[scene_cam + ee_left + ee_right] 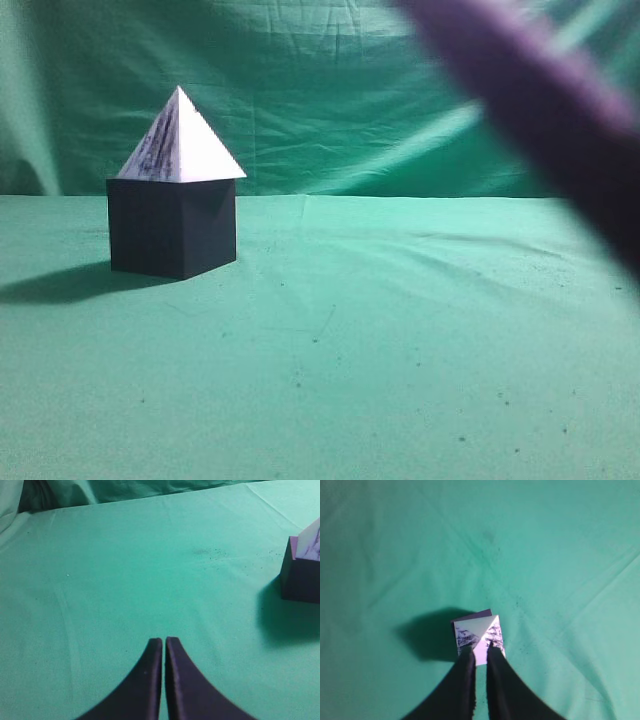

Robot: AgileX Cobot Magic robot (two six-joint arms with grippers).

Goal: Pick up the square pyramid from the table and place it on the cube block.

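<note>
Atop the cube block sits the square pyramid, base flat on the cube's top face and apex upright. Seen from the side, its scribbled face turns toward eight o'clock and its plain pale face toward four o'clock; the base seems to run slightly past the cube's right edge. Together they stand on the table at about ten o'clock in the exterior view, with a dark shadow spilling off toward eight o'clock.

From my right wrist I look almost straight down on the stack: the pyramid shows its apex and two streaked faces, with a sliver of the cube peeking out at twelve o'clock. My right gripper hangs over it — the two dark fingers stand a narrow gap apart, their tips overlapping the pyramid's six o'clock edge in the picture. I cannot tell whether those tips touch the pyramid or merely float above it, so I cannot say whether they grip it. A blurred purplish bar crossing the exterior view at two o'clock is probably that same arm, too soft to read.

My left gripper is well apart from all this — its fingers pressed together, nothing between them, over bare green cloth. From there the cube and a corner of the pyramid sit at three o'clock, cut by the frame edge.
</note>
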